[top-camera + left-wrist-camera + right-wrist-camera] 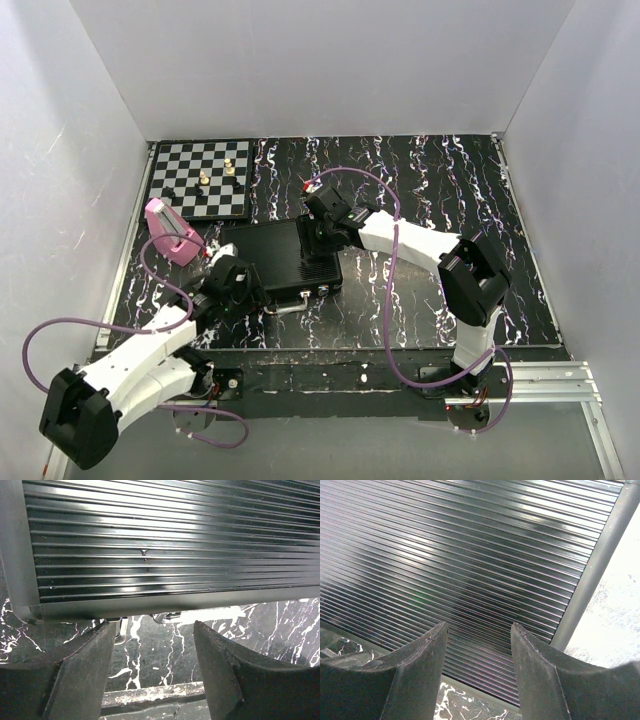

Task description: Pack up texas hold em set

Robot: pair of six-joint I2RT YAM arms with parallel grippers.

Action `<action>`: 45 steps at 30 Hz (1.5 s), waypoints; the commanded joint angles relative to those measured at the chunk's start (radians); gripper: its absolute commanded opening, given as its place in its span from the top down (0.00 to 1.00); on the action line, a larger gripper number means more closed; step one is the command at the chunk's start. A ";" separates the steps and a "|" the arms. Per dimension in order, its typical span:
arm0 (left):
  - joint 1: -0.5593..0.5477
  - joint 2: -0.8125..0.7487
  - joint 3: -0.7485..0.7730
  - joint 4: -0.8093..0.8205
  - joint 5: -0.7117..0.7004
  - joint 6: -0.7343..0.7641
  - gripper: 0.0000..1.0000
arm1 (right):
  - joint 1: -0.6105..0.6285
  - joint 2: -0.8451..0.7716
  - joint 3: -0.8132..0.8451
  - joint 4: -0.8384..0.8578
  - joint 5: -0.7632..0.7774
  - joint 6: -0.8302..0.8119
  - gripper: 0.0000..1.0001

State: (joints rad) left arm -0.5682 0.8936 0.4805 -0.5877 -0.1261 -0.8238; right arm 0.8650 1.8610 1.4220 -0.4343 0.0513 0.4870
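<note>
The texas hold em set's black ribbed briefcase [283, 256] lies shut and flat mid-table; its chips, cards and buttons are hidden inside. My left gripper [243, 283] is open at the case's near left corner. In the left wrist view the left gripper [154, 630] frames bare table just below the ribbed lid [170, 540], with a silver latch [167, 616] under the case's edge. My right gripper [322, 238] is open over the case's right end. In the right wrist view the right gripper [479, 632] hangs above the lid [470, 555], holding nothing.
A black-and-white chessboard [200, 178] with a few pieces lies at the back left. A pink object [172, 232] sits left of the case. A metal rail [400, 372] runs along the table's near edge. White walls enclose three sides.
</note>
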 commanded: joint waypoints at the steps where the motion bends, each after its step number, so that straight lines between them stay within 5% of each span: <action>1: -0.007 -0.080 -0.031 -0.055 -0.027 0.009 0.31 | 0.002 0.023 -0.048 -0.067 -0.019 0.010 0.39; 5: -0.007 -0.157 -0.026 -0.037 -0.023 0.047 0.16 | 0.002 0.026 -0.049 -0.069 -0.021 0.010 0.39; 22: -0.007 -0.202 0.116 -0.101 -0.049 0.133 0.02 | 0.002 0.015 -0.044 -0.083 -0.007 0.010 0.39; 31: -0.006 -0.183 0.245 -0.150 -0.102 0.256 0.02 | 0.002 -0.036 -0.018 -0.116 0.024 -0.001 0.17; 39: 0.030 -0.170 0.305 -0.141 -0.142 0.336 0.02 | -0.060 -0.175 -0.040 -0.123 0.024 -0.013 0.13; 45: 0.183 -0.104 0.329 -0.083 -0.025 0.420 0.02 | -0.194 -0.315 -0.150 -0.073 -0.044 -0.013 0.13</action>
State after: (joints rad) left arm -0.4816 0.7540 0.7723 -0.7166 -0.2131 -0.4786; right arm 0.7551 1.6489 1.3277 -0.5289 0.0483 0.4858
